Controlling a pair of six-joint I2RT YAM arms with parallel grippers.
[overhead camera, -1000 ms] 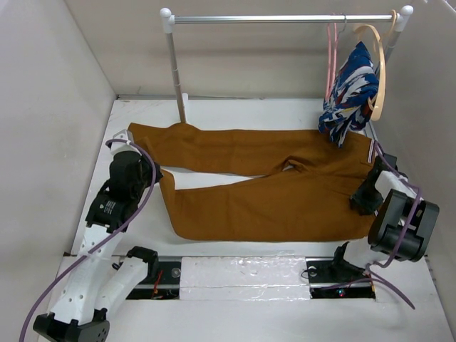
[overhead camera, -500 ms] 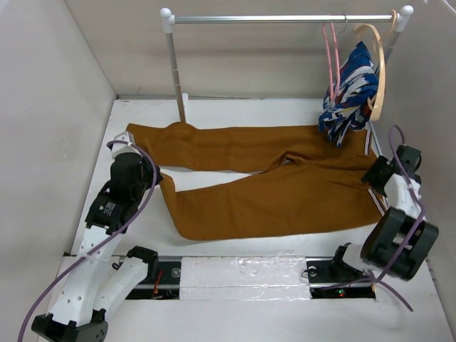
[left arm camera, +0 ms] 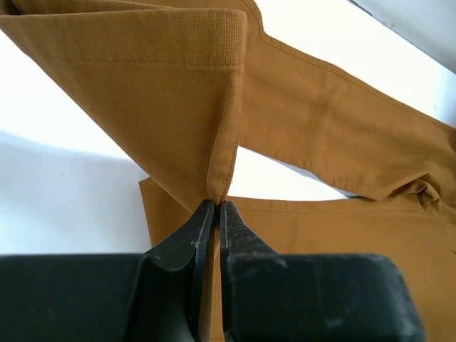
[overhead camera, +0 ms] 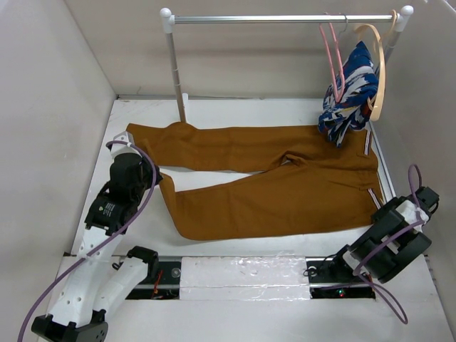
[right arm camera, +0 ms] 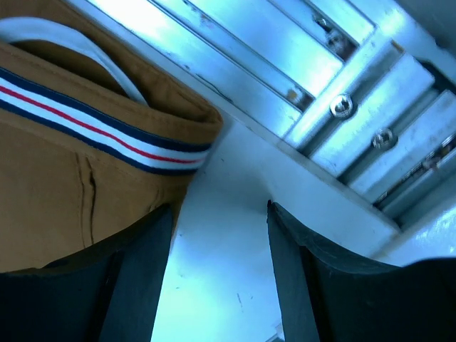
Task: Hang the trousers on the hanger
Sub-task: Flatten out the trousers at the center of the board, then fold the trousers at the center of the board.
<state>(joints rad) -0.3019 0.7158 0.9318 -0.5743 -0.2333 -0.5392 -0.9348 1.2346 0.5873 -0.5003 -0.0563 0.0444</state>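
Close to the left wall, the left gripper is pinched tight on a folded leg hem of the trousers. The rust-brown trousers lie flat across the table, bare white showing between the splayed legs, and the striped waistband is at the right. The pink hanger hangs on the rail, well apart. The right gripper is spread and holds nothing, just beside the waistband and near the right wall.

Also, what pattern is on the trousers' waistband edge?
Waistband: white with navy and red stripes; clearest in the right wrist view.
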